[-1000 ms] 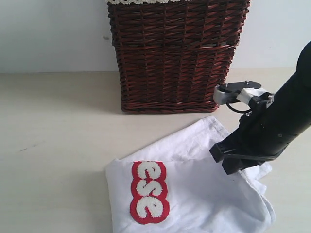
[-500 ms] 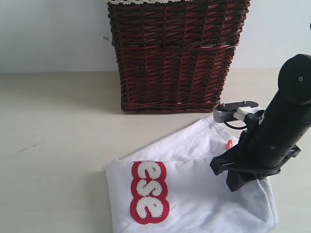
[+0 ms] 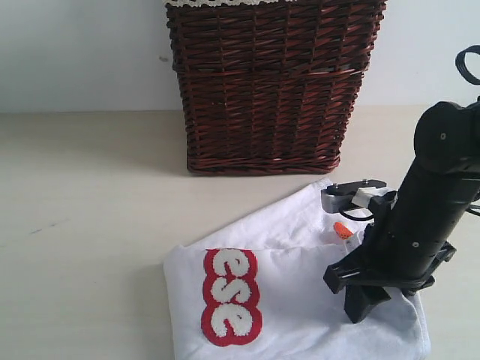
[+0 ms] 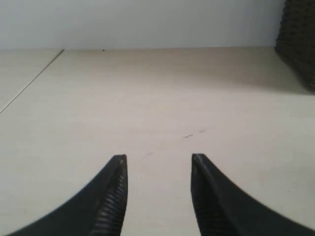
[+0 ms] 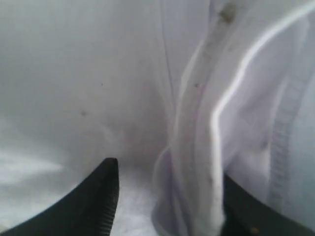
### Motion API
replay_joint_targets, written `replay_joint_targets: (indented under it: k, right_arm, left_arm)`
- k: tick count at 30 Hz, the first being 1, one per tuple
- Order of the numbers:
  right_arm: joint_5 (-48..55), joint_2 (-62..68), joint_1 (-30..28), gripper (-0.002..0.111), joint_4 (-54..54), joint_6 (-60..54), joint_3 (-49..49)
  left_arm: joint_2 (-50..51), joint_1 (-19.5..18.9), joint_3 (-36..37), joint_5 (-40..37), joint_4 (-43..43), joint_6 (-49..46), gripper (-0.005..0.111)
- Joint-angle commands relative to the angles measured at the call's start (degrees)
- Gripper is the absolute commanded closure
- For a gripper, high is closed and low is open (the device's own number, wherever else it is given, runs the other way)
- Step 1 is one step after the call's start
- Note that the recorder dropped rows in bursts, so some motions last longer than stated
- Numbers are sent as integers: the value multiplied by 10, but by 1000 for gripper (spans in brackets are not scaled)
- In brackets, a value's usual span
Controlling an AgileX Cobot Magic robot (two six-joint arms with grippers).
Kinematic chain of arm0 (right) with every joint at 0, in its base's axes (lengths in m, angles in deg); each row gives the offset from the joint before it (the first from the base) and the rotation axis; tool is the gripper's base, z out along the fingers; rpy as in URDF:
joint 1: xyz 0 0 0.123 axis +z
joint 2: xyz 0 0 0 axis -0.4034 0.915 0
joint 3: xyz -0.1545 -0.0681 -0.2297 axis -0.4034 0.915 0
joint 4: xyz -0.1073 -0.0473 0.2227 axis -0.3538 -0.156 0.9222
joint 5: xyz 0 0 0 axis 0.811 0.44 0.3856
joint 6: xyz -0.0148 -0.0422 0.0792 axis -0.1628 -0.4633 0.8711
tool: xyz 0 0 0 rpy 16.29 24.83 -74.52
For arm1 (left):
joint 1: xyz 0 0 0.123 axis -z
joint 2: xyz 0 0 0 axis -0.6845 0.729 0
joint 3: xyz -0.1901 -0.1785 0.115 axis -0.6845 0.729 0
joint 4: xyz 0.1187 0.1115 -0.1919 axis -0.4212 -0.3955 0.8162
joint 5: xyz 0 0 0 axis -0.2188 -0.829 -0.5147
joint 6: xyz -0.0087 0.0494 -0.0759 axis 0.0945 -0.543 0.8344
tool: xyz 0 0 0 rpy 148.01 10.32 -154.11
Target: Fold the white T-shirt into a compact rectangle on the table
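Right arm (image 3: 427, 202) swung upright; orange tag (image 3: 342, 229) uncovered.
White T-shirt (image 3: 300, 315) part-folded on bench (image 3: 90, 195); right fingers (image 5: 106, 191) open astride a ridge, left fingers (image 4: 115, 191) open, empty. Risk: ridge snags on lift, undoing fold.

Upright toward the back of the scene, a dark reddish-brown wicker basket (image 3: 271, 86), square-cornered, woven in tight horizontal rows with a raised band across its front about halfway up, and along its top a strip of white scalloped lace trim (image 3: 225, 3), cut off by the upper edge of the exterior view. Behind it, a plain pale wall (image 3: 82, 52) with one small dark mark (image 3: 162, 58) just beside the basket's left side. From the left wrist camera, only a dark corner of that basket at the frame's edge, with the same bare wall behind.
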Motion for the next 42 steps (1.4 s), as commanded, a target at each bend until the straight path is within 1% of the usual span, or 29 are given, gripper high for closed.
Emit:
replay_joint_targets:
  k: [1,6,11,14,16,19,23,26,31,36,38,40,42]
  right_arm:
    - [10,-20,0,57,-14,8,-17]
    - [-2,-37,0,57,-49,42,-22]
    - [-2,-49,0,57,-154,147,-22]
    - [6,-62,0,57,-184,179,-22]
    - [7,-67,0,57,-184,188,-19]
    - [8,-69,0,52,-184,189,-9]
    - [-27,-69,0,47,-173,197,18]
    - [-52,-69,0,47,-152,185,32]
    - [-52,-68,0,48,-104,145,34]
    - [-59,-38,0,48,-101,146,43]
    - [-64,-32,0,50,-96,146,43]
    - [-72,-31,0,55,-93,145,43]
    - [-76,-31,0,66,-93,140,43]
  left_arm:
    - [-3,-1,0,6,3,0,65]
    - [-3,-1,0,6,3,0,65]
    - [-3,-1,0,6,3,0,65]
    - [-3,-1,0,6,3,0,65]
    - [-3,-1,0,6,3,0,65]
    - [-3,-1,0,6,3,0,65]
    - [-3,-1,0,6,3,0,65]
    - [-3,-1,0,6,3,0,65]
    - [-3,-1,0,6,3,0,65]
    - [-3,-1,0,6,3,0,65]
    - [-3,-1,0,6,3,0,65]
    - [-3,-1,0,6,3,0,65]
    - [-3,-1,0,6,3,0,65]
